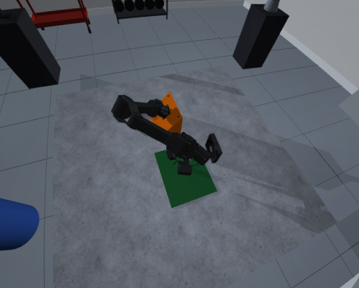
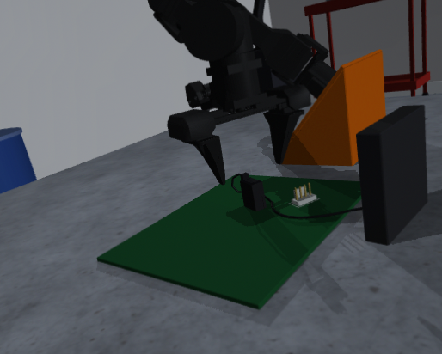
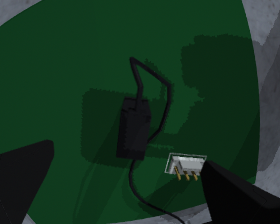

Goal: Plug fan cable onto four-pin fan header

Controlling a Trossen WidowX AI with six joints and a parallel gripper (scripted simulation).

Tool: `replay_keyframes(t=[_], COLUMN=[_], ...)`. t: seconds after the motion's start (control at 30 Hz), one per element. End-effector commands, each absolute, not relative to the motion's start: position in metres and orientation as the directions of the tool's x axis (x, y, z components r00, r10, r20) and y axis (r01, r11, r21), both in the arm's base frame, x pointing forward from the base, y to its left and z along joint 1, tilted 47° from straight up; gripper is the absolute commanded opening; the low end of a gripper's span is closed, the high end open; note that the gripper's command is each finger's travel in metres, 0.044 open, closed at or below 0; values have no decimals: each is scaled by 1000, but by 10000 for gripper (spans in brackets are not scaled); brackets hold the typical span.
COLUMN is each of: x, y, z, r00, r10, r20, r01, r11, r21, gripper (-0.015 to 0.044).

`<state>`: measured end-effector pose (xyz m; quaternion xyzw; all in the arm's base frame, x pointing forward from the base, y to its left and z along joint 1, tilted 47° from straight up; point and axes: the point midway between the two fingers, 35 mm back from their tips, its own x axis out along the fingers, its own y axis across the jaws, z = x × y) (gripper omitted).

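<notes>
The black plug [image 2: 253, 194] [image 3: 133, 131] is at the green board [image 1: 190, 190] [image 2: 193, 249] [image 3: 45, 65], off the header and beside it. The thin black cable [image 2: 305, 217] [image 3: 169, 97] loops at one end of the plug and runs to the black fan [image 1: 214, 148] [image 2: 393, 180]. The white header [image 2: 304, 199] [image 3: 190, 164] shows bare gold pins. My gripper [image 2: 251, 173] [image 3: 128, 160] is wide open and empty. Its fingertips are above the board's level, on either side of the plug in the wrist view; the right fingertip overlaps the header's edge there. The fingertips are hidden in the top view.
An orange wedge [image 1: 174, 119] [image 2: 335, 129] stands behind the board, close to the arm. The fan stands upright beside the board. A blue barrel [image 1: 15, 224] [image 2: 13, 159], a red cart [image 1: 61, 17] [image 2: 400, 82] and dark pedestals stand farther off.
</notes>
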<state>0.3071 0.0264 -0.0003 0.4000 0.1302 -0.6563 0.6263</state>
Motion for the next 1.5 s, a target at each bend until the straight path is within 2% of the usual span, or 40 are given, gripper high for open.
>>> replay_keyframes(t=[0.0, 0.8, 1.33, 1.37, 1.47], x=[307, 310, 310, 310, 310], y=[21, -5, -3, -3, -3], z=[-6, -29, -27, -27, -27], r00=[105, 105, 103, 103, 103], r10=[-721, -723, -720, -720, -720], r20=[-685, -683, -686, -686, -686], r01=[929, 929, 926, 926, 926], r11=[-175, -174, -182, -182, -182], r21=[327, 327, 330, 330, 330], gripper=[440, 440, 20, 0, 0])
